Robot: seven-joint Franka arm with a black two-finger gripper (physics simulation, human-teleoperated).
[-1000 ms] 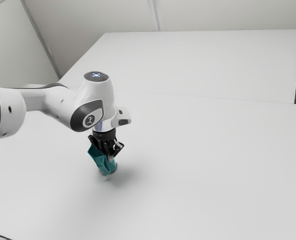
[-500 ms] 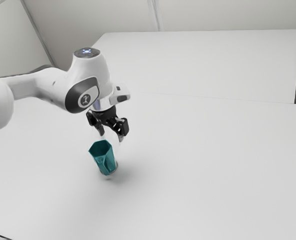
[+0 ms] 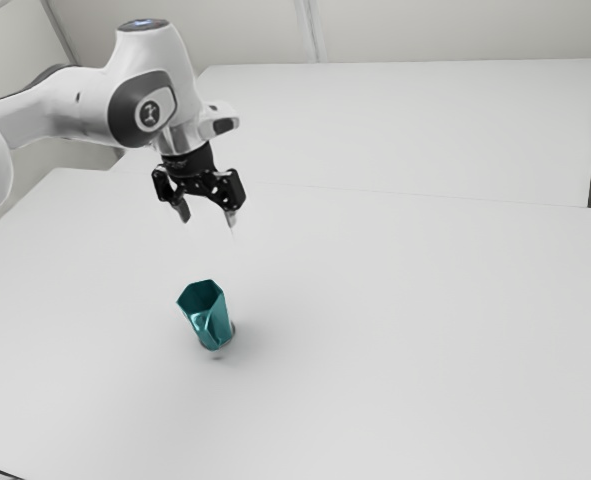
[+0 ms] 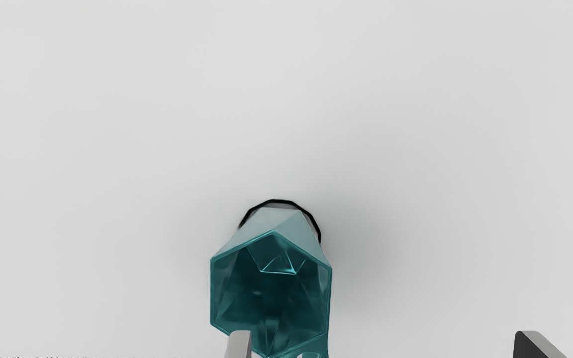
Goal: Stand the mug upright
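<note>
A: Subject first. Mug (image 3: 211, 318): teal, glossy, body cut in flat facets. Standing on its base on the surface (image 3: 425, 380), mouth up.

B: Mouth six-sided. Handle (image 4: 322, 345) the same teal. Thin dark ring around the foot.

A: Setting. Pale grey room; back wall (image 3: 455, 25), with a narrow upright strip (image 3: 310, 30). Surface plain, near white, broad; a faint seam crosses it, and a pale slab (image 3: 405, 120) lies beyond. Soft shadow beside the mug.

B: Exterior view?

A: Gives the white arm (image 3: 155, 90), coming in from the exterior view's left, then the gripper (image 3: 207, 218), black, above the mug and well apart from it. Fingers spread, nothing between them: open.

B: Wrist view looks down into the mug: dark teal interior, angled inner faces, bright edges deep inside. One fingertip (image 4: 239, 345) overlaps the rim in that line of sight; the other is off to the mug's side, over bare surface.
</note>
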